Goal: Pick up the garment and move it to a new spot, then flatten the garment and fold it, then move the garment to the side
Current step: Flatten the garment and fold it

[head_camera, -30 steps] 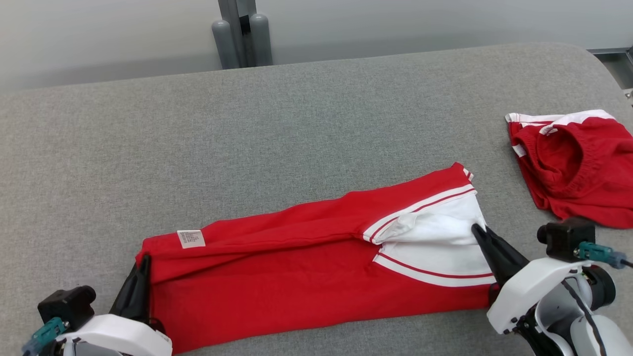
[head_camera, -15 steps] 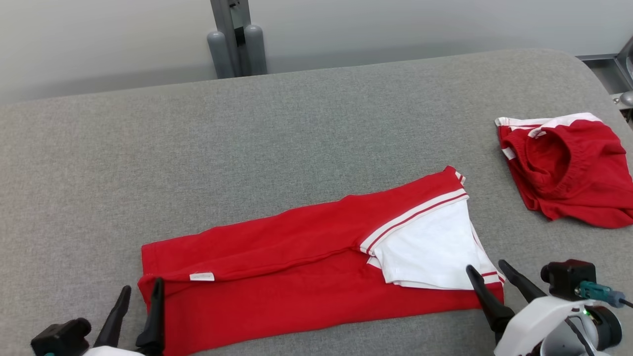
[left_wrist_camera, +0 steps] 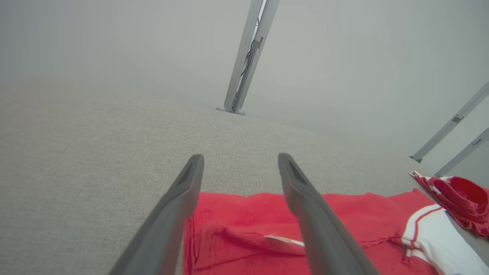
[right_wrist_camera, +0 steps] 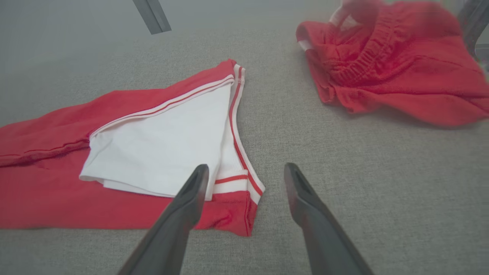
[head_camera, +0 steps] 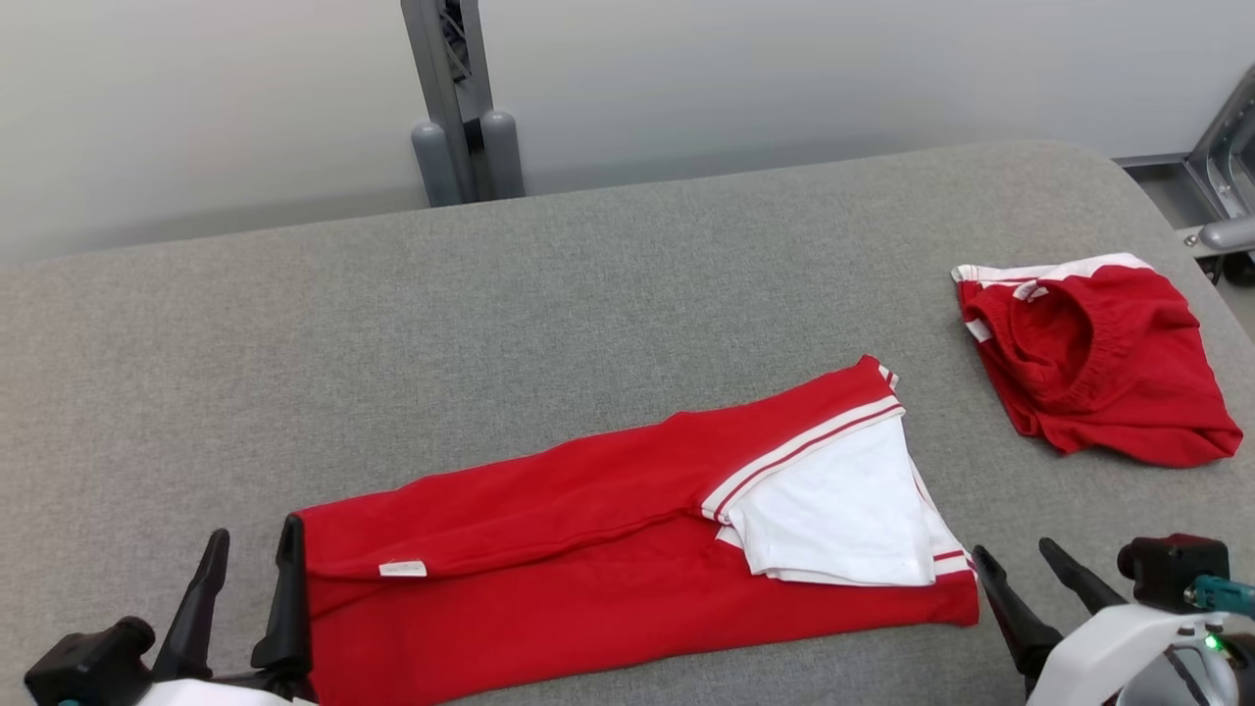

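I have the garment (head_camera: 588,579) lying flat on the grey padded table (head_camera: 588,294), in the near half of my head view. It is a long folded red band running from about 8 o'clock toward 3 o'clock. Its right end carries a white sleeve (head_camera: 843,510) with red-and-white striped trim, folded over the red body. A small white label (head_camera: 403,569) shows along a fold near its left end.

My left gripper (head_camera: 255,529) sits at 7 o'clock in the head view, jaws spread wide with nothing held. Its inner finger lines up with the garment's left edge; I cannot tell whether it touches the cloth. Through the left wrist camera the two fingers straddle that end, with red cloth showing between them and the label close to the right-hand finger.

My right gripper (head_camera: 1012,547) sits at 5 o'clock, its jaws likewise spread wide and holding nothing. It is just beside the garment's near right corner, at about 4 o'clock from it, with a strip of bare table between them. In the right wrist camera one finger crosses in front of the striped cuff while the other stands over bare table.

A second red garment (head_camera: 1098,363), with white trim and an elastic waistband, lies bunched at 2 o'clock from the folded one, well apart. A grey metal post (head_camera: 446,98) stands beyond the table's far edge at 11 o'clock.
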### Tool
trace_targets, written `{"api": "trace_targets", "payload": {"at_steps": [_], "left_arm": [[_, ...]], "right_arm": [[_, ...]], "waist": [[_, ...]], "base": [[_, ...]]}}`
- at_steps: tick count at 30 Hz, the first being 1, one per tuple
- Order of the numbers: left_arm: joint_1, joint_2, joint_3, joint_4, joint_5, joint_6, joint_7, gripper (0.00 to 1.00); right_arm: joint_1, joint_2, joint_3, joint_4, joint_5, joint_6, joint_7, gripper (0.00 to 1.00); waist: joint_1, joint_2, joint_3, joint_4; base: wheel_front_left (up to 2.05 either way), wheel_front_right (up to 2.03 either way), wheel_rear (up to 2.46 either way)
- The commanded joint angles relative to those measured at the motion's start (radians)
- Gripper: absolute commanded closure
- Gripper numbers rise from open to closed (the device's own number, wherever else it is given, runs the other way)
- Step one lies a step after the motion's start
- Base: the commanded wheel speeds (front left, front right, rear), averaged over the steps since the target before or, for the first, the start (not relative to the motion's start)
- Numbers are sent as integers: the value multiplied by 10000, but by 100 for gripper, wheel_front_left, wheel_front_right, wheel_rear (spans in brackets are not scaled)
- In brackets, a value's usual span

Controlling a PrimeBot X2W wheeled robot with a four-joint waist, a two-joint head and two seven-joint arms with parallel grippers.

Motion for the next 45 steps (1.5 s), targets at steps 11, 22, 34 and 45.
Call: {"api": "trace_targets", "payload": {"at_steps": [11,22,34,45], "left_arm": [[-528,-49,-394,-265,587,536,267,0],[-396,-205,-502,-317,649,630,203,0],[-517,-281,-477,-359,668,573,103,0],[-547,-345,-431,-297,678,565,44,0]], "right_arm": [[-1706,-471,146,458,-272,1,1490,0],[-3043,-574,423,2583,-239,1,2418,0],[-3721,-498,414,4616,-556,1,2199,0],[-3931,-77,964,5596,390,15,2514,16]], "waist": [[0,0,-469,565],[0,0,-425,1465],[0,0,-52,2046],[0,0,37,2199]], "base": [[0,0,0],[0,0,0],[0,0,0],[0,0,0]]}}
